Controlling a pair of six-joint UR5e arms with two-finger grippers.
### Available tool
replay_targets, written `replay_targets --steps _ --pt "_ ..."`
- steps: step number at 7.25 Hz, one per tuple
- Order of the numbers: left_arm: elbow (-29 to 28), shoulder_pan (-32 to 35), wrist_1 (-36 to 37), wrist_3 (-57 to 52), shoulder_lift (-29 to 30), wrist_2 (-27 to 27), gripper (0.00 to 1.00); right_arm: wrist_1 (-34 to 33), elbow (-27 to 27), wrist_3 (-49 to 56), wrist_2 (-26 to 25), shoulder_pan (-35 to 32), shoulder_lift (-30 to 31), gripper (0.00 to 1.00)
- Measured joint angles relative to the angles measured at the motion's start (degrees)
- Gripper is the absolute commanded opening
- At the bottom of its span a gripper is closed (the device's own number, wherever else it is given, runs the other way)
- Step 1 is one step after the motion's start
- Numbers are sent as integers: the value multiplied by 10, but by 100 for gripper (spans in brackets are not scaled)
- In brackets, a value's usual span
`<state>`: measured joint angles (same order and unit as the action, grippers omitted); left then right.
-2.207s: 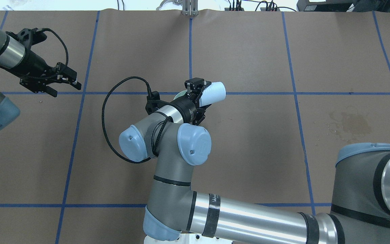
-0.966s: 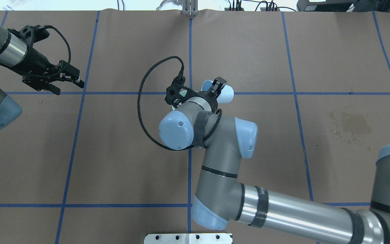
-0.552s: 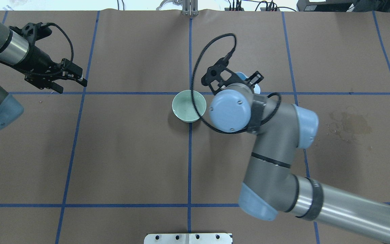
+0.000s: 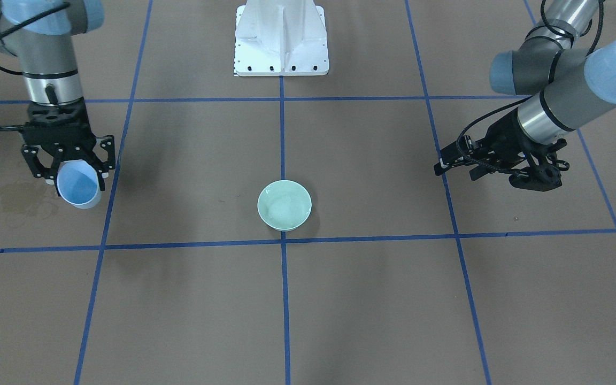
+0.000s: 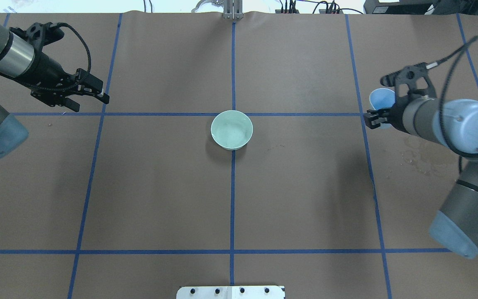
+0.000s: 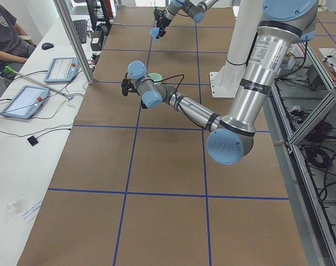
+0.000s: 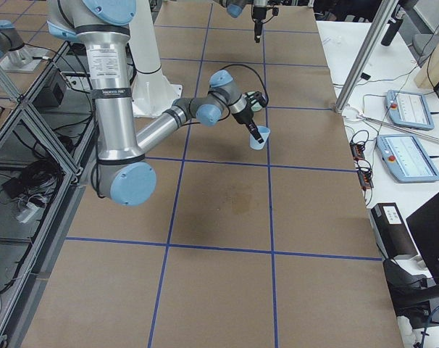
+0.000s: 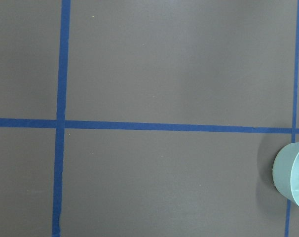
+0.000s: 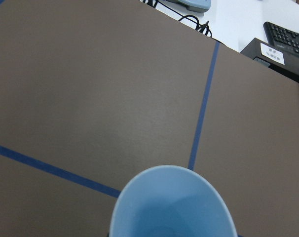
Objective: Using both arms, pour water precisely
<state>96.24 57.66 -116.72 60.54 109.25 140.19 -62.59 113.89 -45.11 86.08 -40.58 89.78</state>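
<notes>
1 blue cup (image 4: pixel 78 185), 1 green bowl (image 4: pixel 284 205)

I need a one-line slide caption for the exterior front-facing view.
Right gripper holds a light blue cup; the open left gripper hovers opposite, a mint-green bowl between them.

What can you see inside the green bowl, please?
The bowl holds no solid thing; its pale inside shows only a faint glossy sheen, likely a little water. Nothing covers it from above.
</notes>
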Motion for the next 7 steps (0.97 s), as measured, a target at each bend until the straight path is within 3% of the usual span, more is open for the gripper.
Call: replay_targets --steps 1,3,4,7 --pt "0 0 0 0 -1 0 100 121 -18 -31 13 -5 73 29" --pt "1 1 -1 -1 -3 0 100 283 -73 -59 28 -17 152 32" --pt "1 2 -1 -1 -4 0 100 320 -102 -71 31 -27 165 32" --pt "9 2 -1 -1 -4 1 100 433 -191 -119 30 -34 175 55"
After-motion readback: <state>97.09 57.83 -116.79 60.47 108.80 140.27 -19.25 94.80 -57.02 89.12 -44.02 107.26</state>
